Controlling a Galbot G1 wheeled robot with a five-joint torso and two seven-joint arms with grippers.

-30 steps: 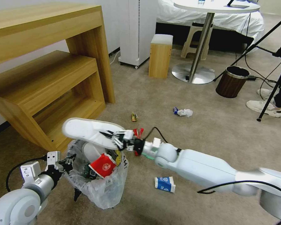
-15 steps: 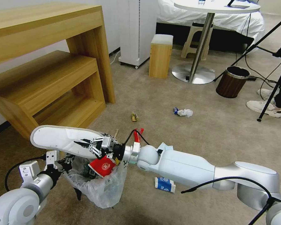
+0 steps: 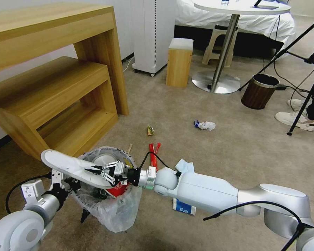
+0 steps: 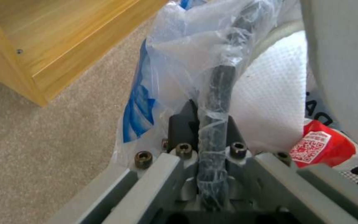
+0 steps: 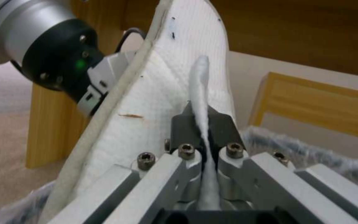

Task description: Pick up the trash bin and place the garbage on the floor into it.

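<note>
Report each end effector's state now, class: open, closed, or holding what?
Left end effector: closed on the trash bin rim.
Right end effector: closed on a white slipper.

Small round trash bin (image 3: 108, 205), clear-bag lined, holds red cup (image 3: 119, 190); white slipper (image 3: 71, 167) across rim; beige carpet (image 3: 233, 146) still littered.

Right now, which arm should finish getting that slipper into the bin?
Right. The right gripper is shut on the white slipper, held over the trash bin. The left gripper is shut on the bin's rim, steadying it, so it is probably best left there.
</note>
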